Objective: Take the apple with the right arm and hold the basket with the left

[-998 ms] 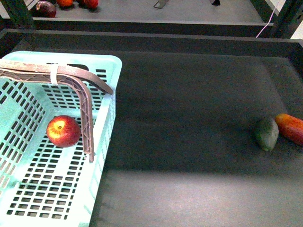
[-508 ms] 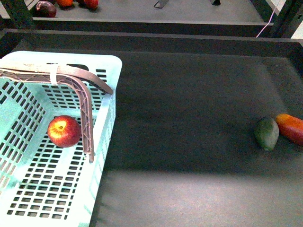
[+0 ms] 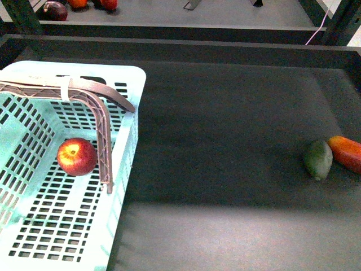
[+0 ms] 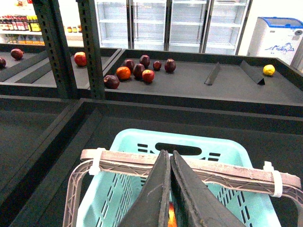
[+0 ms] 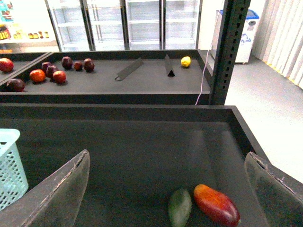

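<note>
The red apple (image 3: 76, 157) with its yellow patch lies on the slotted floor of the mint-green basket (image 3: 84, 69) at the left of the black shelf. The brown-grey handle (image 3: 84, 90) with a white zip tie arches beside it. Neither arm shows in the front view. In the left wrist view my left gripper (image 4: 169, 153) is shut, jaws pressed together with nothing between them, just above the handle (image 4: 218, 168) and basket (image 4: 189, 142). A sliver of the apple (image 4: 171, 218) shows below the jaws. My right gripper (image 5: 166, 153) stands wide open and empty, far from the apple, with only the basket's corner (image 5: 9, 161) in its view.
A dark green mango (image 3: 318, 160) and a red-orange mango (image 3: 346, 152) lie together at the right edge, below the right gripper's jaws (image 5: 180, 206). A raised black wall (image 3: 180, 51) bounds the shelf at the back. Beyond it is another shelf with several fruits (image 4: 142, 71). A steel post (image 5: 229, 47) stands at the right.
The apple has drifted very slightly to the right inside the basket. Nothing else has visibly moved.
</note>
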Robot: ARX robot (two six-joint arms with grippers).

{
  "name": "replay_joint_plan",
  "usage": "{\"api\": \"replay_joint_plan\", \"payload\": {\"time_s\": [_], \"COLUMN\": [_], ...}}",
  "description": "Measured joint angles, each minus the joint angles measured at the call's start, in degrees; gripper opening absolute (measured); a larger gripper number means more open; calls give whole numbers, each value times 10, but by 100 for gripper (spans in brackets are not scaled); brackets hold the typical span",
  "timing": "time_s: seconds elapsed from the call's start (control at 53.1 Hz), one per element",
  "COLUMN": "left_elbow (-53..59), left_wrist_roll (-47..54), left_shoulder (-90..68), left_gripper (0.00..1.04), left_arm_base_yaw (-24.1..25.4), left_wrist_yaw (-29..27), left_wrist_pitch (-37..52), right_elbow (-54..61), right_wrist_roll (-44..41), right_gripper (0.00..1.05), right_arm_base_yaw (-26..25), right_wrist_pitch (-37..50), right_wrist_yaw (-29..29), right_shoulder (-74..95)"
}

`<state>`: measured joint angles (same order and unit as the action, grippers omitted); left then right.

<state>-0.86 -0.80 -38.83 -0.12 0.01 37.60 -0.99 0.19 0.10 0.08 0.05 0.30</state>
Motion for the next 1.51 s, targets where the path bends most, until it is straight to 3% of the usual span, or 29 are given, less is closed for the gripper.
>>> {"api": "replay_joint_plan", "payload": {"time_s": [1.035, 1.129, 1.506], "left_elbow": [0, 0, 0], "left_wrist_roll": [2, 2, 2], "left_shoulder": [283, 368, 385], "left_gripper": [3, 3, 3], "left_arm_base_yaw": [0, 0, 0], "left_wrist_yaw": [0, 0, 0], "left_wrist_pitch": [-271, -369, -375], "right_elbow": [0, 0, 0], "right_wrist_roll": [0, 0, 0], "right_gripper": [96, 96, 96], "right_arm_base_yaw": [0, 0, 0], "right_wrist_pitch": [0, 0, 0], "right_wrist_yaw": [0, 0, 0], "right_shoulder": [0, 0, 0]}}
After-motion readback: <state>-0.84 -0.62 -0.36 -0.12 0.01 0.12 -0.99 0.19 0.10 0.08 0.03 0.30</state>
